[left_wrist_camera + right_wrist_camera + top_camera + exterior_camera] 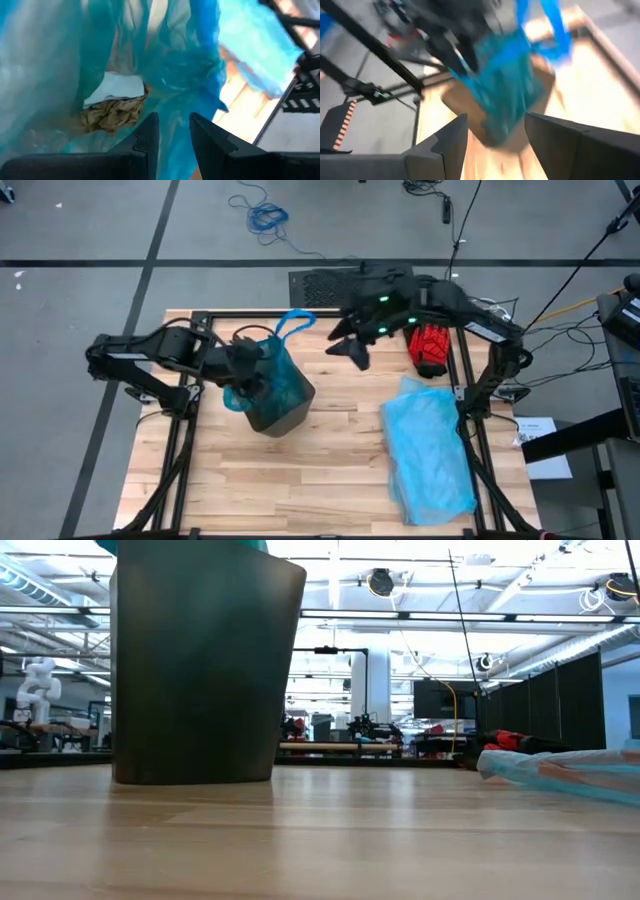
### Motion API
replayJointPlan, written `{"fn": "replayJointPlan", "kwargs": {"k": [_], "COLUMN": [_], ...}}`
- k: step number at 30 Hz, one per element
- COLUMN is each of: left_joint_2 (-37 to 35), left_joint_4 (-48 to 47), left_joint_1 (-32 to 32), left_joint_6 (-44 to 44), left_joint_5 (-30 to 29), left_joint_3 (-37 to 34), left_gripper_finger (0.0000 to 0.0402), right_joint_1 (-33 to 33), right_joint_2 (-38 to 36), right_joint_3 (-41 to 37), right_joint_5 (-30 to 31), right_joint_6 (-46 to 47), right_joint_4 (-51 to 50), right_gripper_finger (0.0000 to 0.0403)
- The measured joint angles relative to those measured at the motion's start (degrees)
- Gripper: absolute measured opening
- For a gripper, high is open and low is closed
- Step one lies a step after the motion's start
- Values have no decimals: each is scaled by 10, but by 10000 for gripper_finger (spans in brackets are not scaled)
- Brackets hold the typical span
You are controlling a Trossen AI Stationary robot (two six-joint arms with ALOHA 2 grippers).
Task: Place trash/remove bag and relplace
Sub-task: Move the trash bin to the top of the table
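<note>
While left pincer (252, 370) gapes, bag (280, 385) fills bin (205, 670)

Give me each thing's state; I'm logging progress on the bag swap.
Bag: in the bin, gathered at the top, one handle loop sticking up.
Bin: upright on the table.
Trash: inside the bag.
Spare bag: lying flat, unused.
Glove: lying at the table's back.
Left gripper: part open at the bag.
Right gripper: open, empty, off the bag.

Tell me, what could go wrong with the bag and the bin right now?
The left gripper is at the teal bag in the bin; pulling on it might tip the bin. The thin bag could tear, dropping the brown paper scraps. The right gripper, open above the table, could snag the blue handle loop.
</note>
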Motion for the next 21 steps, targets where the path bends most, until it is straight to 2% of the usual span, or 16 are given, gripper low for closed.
{"fn": "replayJointPlan", "kwargs": {"k": [5, 10, 15, 21], "left_joint_2": [-9, -36, -64, -99], "left_joint_4": [-6, -6, -4, -3], "left_joint_1": [5, 4, 0, 0], "left_joint_6": [-2, -1, 4, 31], "left_joint_5": [-9, -30, -67, -105], "left_joint_3": [24, 71, 119, 152], "left_gripper_finger": [105, 105, 105, 104], "right_joint_1": [9, 22, 31, 44], "right_joint_2": [50, 103, 145, 189], "right_joint_3": [-1, -1, -1, -1], "right_joint_5": [3, 24, 52, 74], "right_joint_6": [68, 120, 139, 145], "right_joint_4": [-25, -32, -29, -14], "right_gripper_finger": [180, 193, 193, 168]}}
